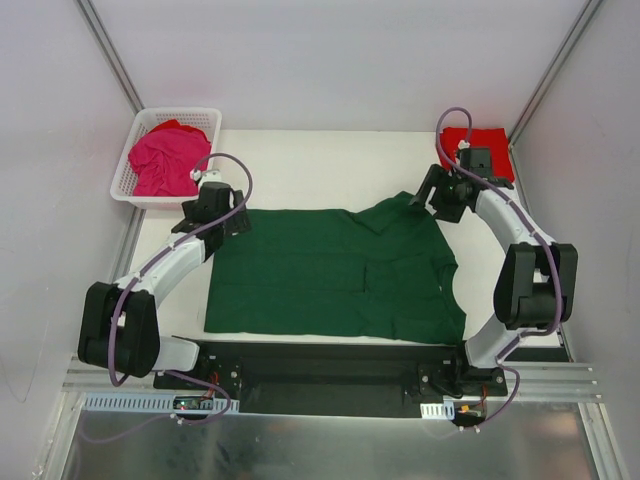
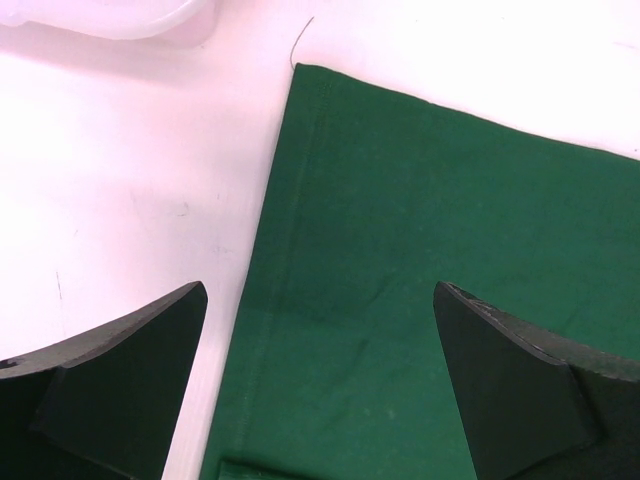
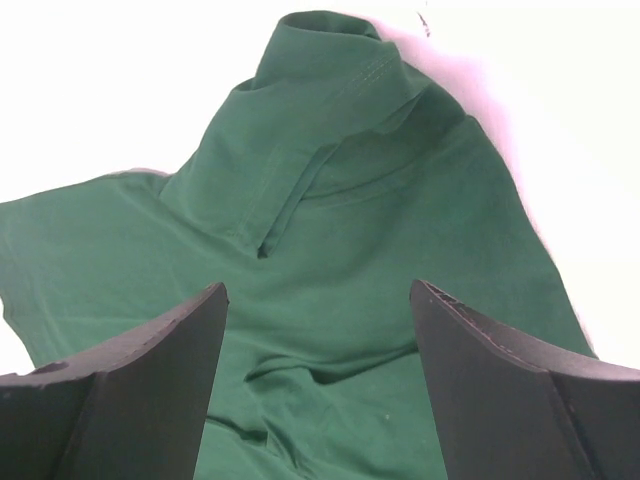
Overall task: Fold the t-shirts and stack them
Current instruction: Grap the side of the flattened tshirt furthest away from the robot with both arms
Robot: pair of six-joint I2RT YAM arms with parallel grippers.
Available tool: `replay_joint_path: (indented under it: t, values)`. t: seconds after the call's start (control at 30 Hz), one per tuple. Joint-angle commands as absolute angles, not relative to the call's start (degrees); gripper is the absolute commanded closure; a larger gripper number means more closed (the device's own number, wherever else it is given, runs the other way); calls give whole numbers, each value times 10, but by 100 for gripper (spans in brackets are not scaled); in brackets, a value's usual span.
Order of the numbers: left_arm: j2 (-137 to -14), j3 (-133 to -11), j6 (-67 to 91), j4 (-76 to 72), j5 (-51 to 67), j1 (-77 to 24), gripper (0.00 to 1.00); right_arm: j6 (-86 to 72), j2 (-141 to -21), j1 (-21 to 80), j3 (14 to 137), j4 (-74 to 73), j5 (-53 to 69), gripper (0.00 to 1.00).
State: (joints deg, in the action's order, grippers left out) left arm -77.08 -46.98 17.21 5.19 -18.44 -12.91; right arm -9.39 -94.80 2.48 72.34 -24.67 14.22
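I see the dark green t-shirt (image 1: 330,275) spread flat in the middle of the table (image 1: 300,165), its far-right sleeve folded inward. My left gripper (image 2: 320,300) hangs released, jaws wide, straddling the shirt's far-left edge (holding nothing), and my right gripper (image 3: 318,295) is released too, jaws apart above the bunched sleeve. The red t-shirt (image 1: 484,148) lies at the far-right corner behind the right arm; the pink t-shirt (image 1: 168,158) sits crumpled in the white basket (image 1: 135,192) at far left.
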Motion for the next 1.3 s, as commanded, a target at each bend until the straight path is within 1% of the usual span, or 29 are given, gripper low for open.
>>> replay_joint_path:
  t: [0.0, 0.7, 1.27]
  values:
    - [-774, -485, 179, 26, -165, -120, 4, -96, -976, 23, 752, -219, 156, 23]
    - [-779, -478, 179, 15, -157, -120, 4, -92, -1136, 9, 870, -200, 140, 25]
    - [-778, -470, 178, 11, -165, -120, 5, -88, -1191, 2, 919, -202, 142, 31]
